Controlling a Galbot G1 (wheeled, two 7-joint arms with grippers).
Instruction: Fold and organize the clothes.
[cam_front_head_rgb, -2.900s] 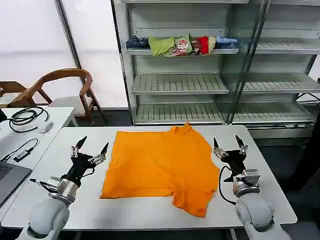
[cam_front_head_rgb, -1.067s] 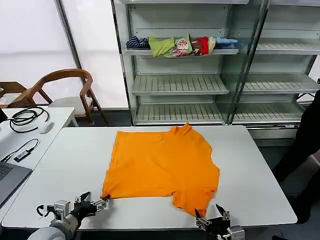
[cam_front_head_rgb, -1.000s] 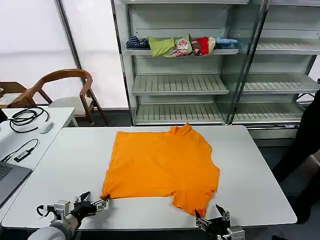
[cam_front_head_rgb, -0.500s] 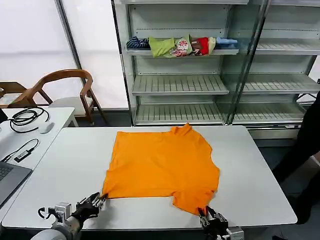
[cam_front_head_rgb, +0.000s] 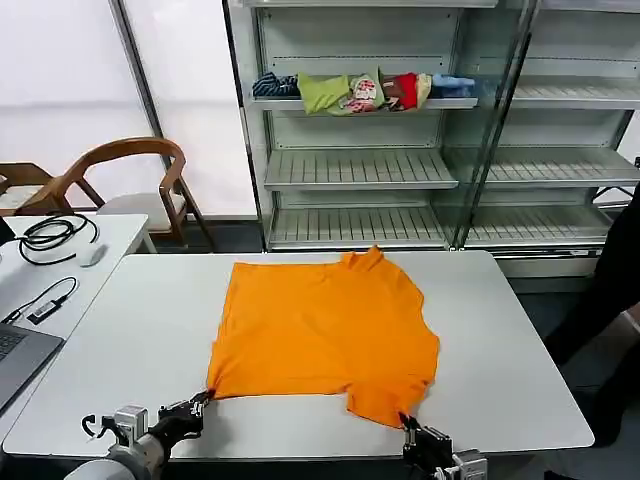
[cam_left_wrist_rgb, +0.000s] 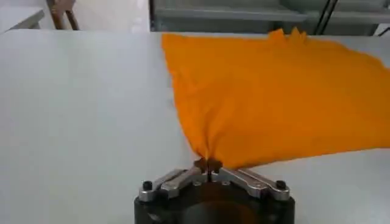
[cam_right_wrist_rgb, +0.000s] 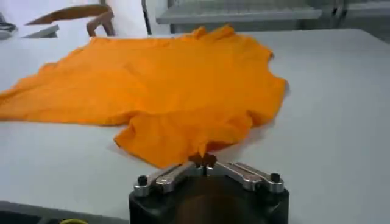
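The orange T-shirt (cam_front_head_rgb: 325, 325) lies spread flat on the white table (cam_front_head_rgb: 130, 330), plain side up. My left gripper (cam_front_head_rgb: 203, 400) is at the table's near edge, shut on the shirt's near left corner (cam_left_wrist_rgb: 207, 159). My right gripper (cam_front_head_rgb: 404, 422) is at the near edge too, shut on the edge of the shirt's near right sleeve (cam_right_wrist_rgb: 204, 155). The cloth bunches into a small pinch at each pair of fingertips (cam_left_wrist_rgb: 214, 165) (cam_right_wrist_rgb: 210, 161).
A shelf unit (cam_front_head_rgb: 360, 165) stands behind the table, with a heap of coloured garments (cam_front_head_rgb: 360, 90) on an upper shelf. A wooden chair (cam_front_head_rgb: 130, 175) and a side table with cables (cam_front_head_rgb: 50, 240) and a laptop (cam_front_head_rgb: 15, 360) are at the left.
Both grippers came down from beside the shirt to the table's near edge, then closed on the shirt's near left corner and near right sleeve edge.
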